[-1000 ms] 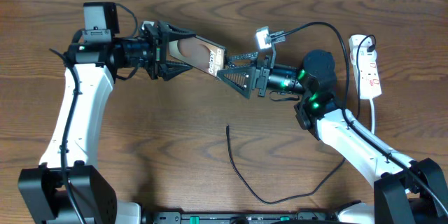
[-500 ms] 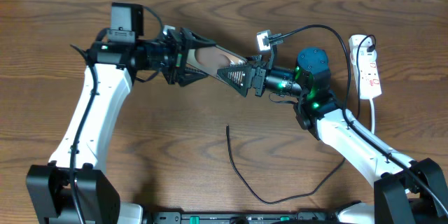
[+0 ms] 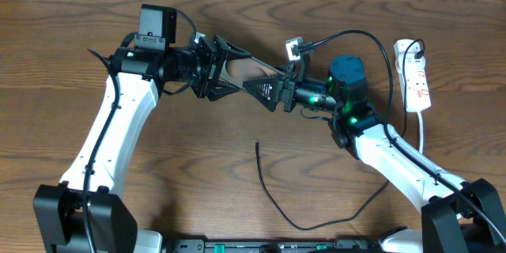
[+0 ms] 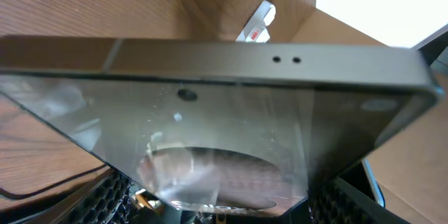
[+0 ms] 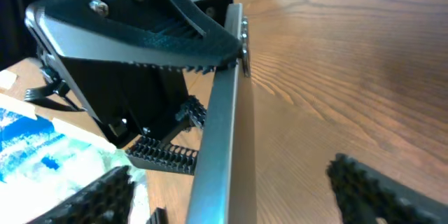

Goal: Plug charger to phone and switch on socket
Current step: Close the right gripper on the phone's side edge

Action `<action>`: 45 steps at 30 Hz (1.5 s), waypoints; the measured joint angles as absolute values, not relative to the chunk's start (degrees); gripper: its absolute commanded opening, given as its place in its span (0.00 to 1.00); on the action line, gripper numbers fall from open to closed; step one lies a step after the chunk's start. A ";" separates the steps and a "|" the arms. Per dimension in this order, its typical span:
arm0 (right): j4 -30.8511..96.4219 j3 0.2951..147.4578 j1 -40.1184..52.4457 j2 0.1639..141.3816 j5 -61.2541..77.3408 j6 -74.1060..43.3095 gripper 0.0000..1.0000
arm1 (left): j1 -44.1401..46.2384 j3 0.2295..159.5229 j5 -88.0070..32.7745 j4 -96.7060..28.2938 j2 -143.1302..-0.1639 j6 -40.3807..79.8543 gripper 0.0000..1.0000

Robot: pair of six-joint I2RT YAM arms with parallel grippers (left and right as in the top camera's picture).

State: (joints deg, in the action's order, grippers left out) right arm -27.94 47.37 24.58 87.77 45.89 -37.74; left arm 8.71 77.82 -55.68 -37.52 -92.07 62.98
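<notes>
The left pincer is clamped across the phone and holds it clear of the table near the middle of the far edge. Just to the right, the right pincer is spread wide. The phone's free end sits between its fingers, and neither pad visibly touches it. The charger lies loose toward the middle of the near edge, well apart from both pincers. The socket sits by the far right corner.

The phone is gripped at one end only (and it looks glossy). If the left pincer lets go before the right one has closed squarely, the phone could pivot, slip and drop. An off-centre squeeze might also twist it.

The left arm rises from the near left corner and bends right along the far edge. The right arm climbs from the near right corner, its wrist pointing left.
</notes>
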 measured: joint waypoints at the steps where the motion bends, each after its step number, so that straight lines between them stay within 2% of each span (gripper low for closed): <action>1: -27.62 47.37 24.62 87.77 45.67 -37.34 0.75 | 8.75 77.82 -55.44 -37.52 -92.07 62.98 0.07; 7: -27.24 47.37 24.69 87.77 44.97 -35.75 0.58 | 8.80 77.82 -55.13 -37.52 -92.07 63.16 0.07; 11: -27.29 47.37 24.73 87.77 44.86 -35.27 0.43 | 8.80 77.82 -55.13 -37.52 -92.07 63.16 0.07; 18: -27.66 47.37 24.91 87.77 44.51 -35.33 0.31 | 8.80 77.82 -55.11 -37.52 -92.07 63.16 0.07; 21: -27.90 47.37 25.21 87.77 44.23 -35.42 0.17 | 8.80 77.82 -54.92 -37.52 -92.07 63.16 0.07; 26: -28.36 47.37 25.47 87.77 43.62 -35.35 0.10 | 8.73 77.82 -55.00 -37.50 -92.09 63.16 0.07; 31: -28.27 47.37 25.47 87.77 42.70 -35.27 0.08 | 8.73 77.82 -55.00 -37.52 -92.07 63.22 0.07; 34: -28.27 47.37 25.47 87.77 42.50 -34.87 0.02 | 8.73 77.82 -54.98 -37.54 -92.07 63.46 0.07; 38: -28.14 47.37 25.50 87.77 42.33 -34.04 0.01 | 8.69 77.82 -54.94 -37.69 -92.07 64.10 0.07; 39: -28.14 47.37 25.50 87.77 42.33 -34.02 0.01 | 8.69 77.82 -54.96 -37.67 -92.07 64.10 0.09; 41: -28.14 47.37 25.50 87.77 42.33 -34.02 0.01 | 8.69 77.82 -54.96 -37.67 -92.07 64.12 0.27; 43: -28.14 47.37 25.47 87.77 42.30 -34.04 0.01 | 8.69 77.82 -54.94 -37.67 -92.07 64.12 0.36; 45: -28.14 47.37 25.50 87.77 42.30 -34.04 0.01 | 8.69 77.82 -54.96 -37.69 -92.07 64.12 0.56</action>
